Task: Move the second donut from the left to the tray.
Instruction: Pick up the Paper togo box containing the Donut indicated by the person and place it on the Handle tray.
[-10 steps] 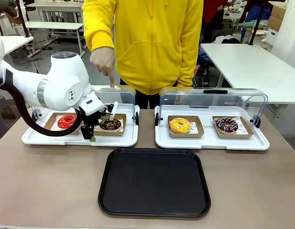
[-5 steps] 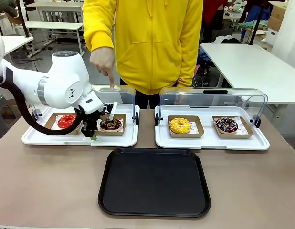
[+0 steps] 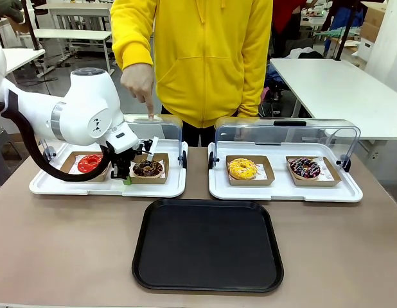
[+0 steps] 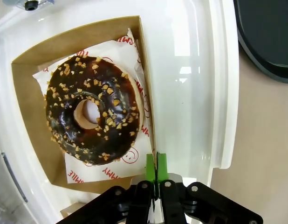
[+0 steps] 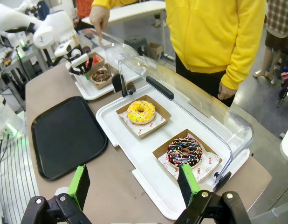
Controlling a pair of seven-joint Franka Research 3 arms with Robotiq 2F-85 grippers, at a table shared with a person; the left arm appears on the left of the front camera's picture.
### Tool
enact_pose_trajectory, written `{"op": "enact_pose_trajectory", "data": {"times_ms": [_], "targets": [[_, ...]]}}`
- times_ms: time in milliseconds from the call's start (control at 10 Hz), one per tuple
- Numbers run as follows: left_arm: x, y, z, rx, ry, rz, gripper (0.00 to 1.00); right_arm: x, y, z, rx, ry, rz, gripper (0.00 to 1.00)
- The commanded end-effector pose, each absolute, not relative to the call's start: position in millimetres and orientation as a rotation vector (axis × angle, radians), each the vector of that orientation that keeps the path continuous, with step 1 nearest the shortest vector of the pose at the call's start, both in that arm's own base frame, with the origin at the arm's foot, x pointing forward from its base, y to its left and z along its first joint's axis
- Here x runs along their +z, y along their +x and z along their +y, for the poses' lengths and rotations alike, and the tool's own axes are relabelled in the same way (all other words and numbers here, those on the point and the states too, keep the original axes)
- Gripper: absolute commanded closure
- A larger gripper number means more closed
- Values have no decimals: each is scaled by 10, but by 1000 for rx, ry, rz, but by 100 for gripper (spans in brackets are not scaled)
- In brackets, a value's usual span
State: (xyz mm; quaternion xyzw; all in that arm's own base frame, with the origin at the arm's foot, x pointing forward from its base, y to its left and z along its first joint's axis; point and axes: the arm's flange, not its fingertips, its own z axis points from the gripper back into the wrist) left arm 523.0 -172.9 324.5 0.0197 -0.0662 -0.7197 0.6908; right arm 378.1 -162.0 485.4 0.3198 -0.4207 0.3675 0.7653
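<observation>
The second donut from the left [image 3: 148, 168] is dark chocolate with light nut specks and rests on white paper in a brown cardboard holder [image 3: 161, 178] on the left white tray. In the left wrist view the donut [image 4: 92, 112] lies left of my left gripper [image 4: 155, 165], whose green pads are pressed together on the holder's [image 4: 27, 116] near side wall. From the front, the left gripper [image 3: 124, 177] sits at the holder's left edge. The black tray [image 3: 208, 244] lies bare in front. My right gripper [image 5: 133, 186] hangs open, high above the table's right end.
A red donut [image 3: 90, 163] sits left of the chocolate one. The right white tray [image 3: 285, 190] holds a yellow donut [image 3: 243, 169] and a sprinkled donut [image 3: 305, 168] under a raised clear lid. A person in yellow points a finger [image 3: 150, 113] at the left lid.
The left gripper's fingers have closed onto the holder's side wall. The arm shifted slightly; the donut and the person's hand have stayed put.
</observation>
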Motion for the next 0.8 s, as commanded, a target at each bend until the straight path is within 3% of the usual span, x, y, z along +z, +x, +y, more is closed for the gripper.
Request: {"op": "enact_pose_trajectory", "data": {"times_ms": [0,700], "targets": [[3226,5281,-1727,-1621,66,-105,100,4863,3796,-1608,806,699,-949,0],[3247,5271,-1742,-1621,57,-149,99,4863,3796,-1608,806,699,-949,0]]}}
